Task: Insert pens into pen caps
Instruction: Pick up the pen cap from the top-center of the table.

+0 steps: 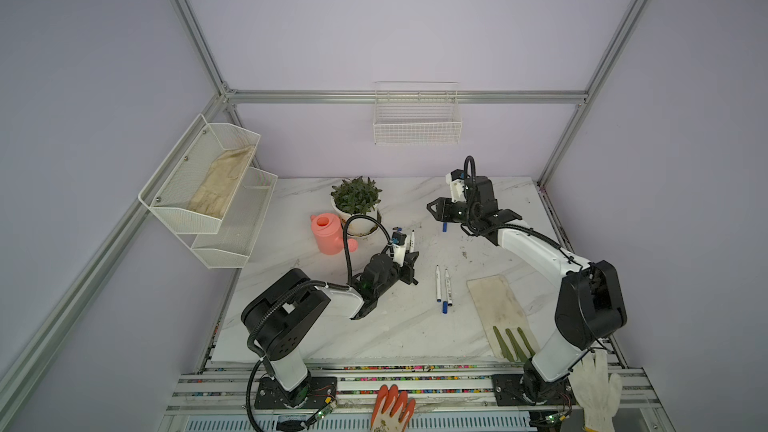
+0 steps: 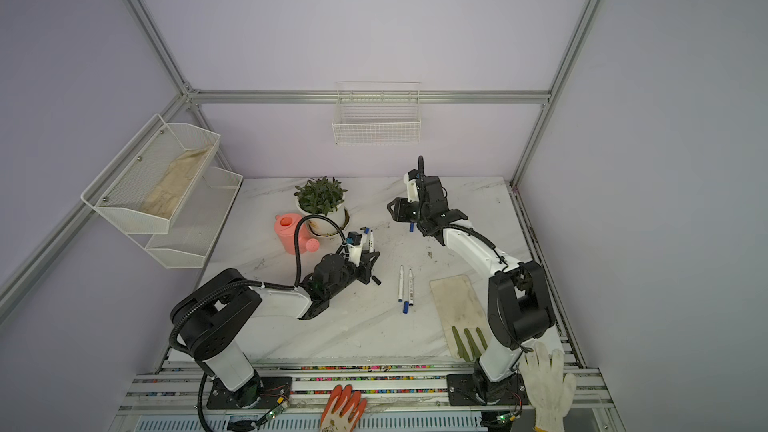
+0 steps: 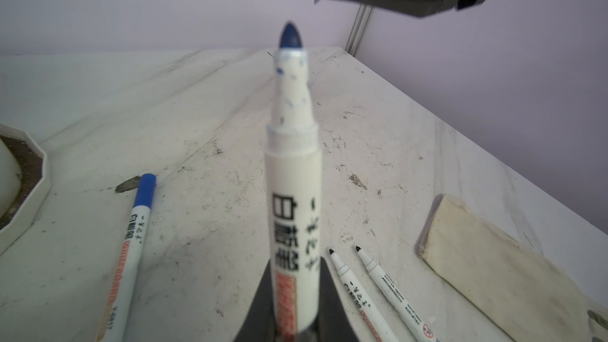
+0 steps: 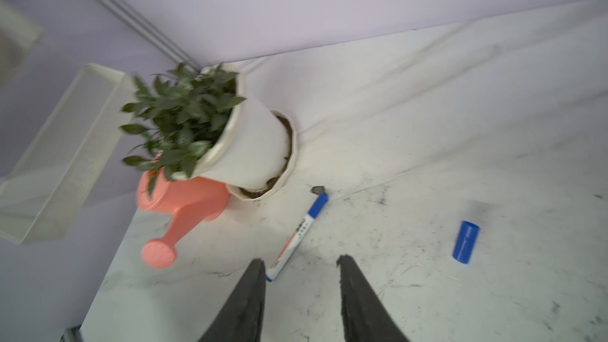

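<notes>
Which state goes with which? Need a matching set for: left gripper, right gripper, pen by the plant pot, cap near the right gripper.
Things
1. left gripper
2. right gripper
3. pen by the plant pot
4. cap near the right gripper

States
A. open, empty
B. lying alone, on no pen
C. shut on an uncapped pen
D. blue cap on

Pairs: 1-C, 2-A, 3-D, 4-B

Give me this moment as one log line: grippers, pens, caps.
left gripper: shut on uncapped blue pen | right gripper: open, empty | loose blue cap: lying on table | capped pen: near saucer
</notes>
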{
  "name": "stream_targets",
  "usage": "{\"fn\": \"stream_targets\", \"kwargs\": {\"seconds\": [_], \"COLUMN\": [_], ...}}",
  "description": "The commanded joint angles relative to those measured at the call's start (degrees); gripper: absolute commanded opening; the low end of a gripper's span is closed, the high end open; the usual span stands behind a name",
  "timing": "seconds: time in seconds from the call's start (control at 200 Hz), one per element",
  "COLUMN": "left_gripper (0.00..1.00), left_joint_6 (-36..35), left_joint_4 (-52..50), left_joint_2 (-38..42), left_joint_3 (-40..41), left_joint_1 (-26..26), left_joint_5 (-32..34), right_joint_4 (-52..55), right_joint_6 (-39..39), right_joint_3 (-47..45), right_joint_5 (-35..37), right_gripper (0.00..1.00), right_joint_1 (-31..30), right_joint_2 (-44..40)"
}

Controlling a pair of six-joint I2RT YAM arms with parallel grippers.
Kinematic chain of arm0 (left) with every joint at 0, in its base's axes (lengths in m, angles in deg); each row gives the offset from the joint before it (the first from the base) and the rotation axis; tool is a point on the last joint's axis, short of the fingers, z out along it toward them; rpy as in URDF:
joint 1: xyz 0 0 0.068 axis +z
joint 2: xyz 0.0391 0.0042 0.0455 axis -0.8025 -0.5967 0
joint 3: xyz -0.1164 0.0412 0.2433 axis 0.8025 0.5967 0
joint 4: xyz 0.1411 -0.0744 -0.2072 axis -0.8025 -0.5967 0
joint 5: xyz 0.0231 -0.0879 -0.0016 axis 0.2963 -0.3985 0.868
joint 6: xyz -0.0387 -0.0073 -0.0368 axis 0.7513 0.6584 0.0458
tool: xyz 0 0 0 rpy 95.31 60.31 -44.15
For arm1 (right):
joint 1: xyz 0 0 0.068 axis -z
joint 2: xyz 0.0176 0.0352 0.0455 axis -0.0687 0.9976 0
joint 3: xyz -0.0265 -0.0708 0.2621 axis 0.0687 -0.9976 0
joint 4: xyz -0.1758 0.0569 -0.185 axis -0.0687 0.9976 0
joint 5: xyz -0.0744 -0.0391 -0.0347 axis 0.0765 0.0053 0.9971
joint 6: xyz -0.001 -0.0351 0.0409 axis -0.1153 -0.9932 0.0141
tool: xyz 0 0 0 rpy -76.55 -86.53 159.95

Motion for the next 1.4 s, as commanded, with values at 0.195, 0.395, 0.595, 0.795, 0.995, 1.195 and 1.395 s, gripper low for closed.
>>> {"fn": "stream_targets", "kwargs": {"seconds": [0.195,0.395,0.595,0.795,0.995,1.195,1.395], "left_gripper": [0.0,0.0,0.0,0.0,0.0,0.0,0.0], "left_joint_6": [1.13,1.33,2.61,2.96,2.87,2.8,2.28], "left_joint_4": [5.17,6.68,7.8,8.61,8.48,7.99,7.22], "left_joint_2": [3.76,4.27,3.53,2.12,1.67,1.75,1.99], "left_joint_3": [2.63,4.6,5.59,4.7,3.98,3.61,3.09], "left_joint_1": [0.46,1.3,1.95,2.05,2.05,2.05,2.05], "left_joint_5": [3.71,4.08,3.66,2.59,1.66,0.96,0.09], "right_joint_4": [9.44,17.47,19.12,19.54,19.05,18.42,19.74], "right_joint_6": [2.12,-3.59,-4.53,-4.45,-3.08,-2.56,-1.93], "right_joint_3": [18.95,29.3,27.4,21.92,16.98,16.64,19.07], "right_joint_5": [14.28,18.98,18.68,22.12,25.13,25.26,24.61], "right_gripper": [0.51,0.51,0.49,0.49,0.48,0.37,0.2], "right_joint_1": [4.28,4.15,2.84,0.85,0.44,0.48,0.49], "right_joint_2": [24.77,34.71,34.82,31.62,29.12,30.03,31.97]}}
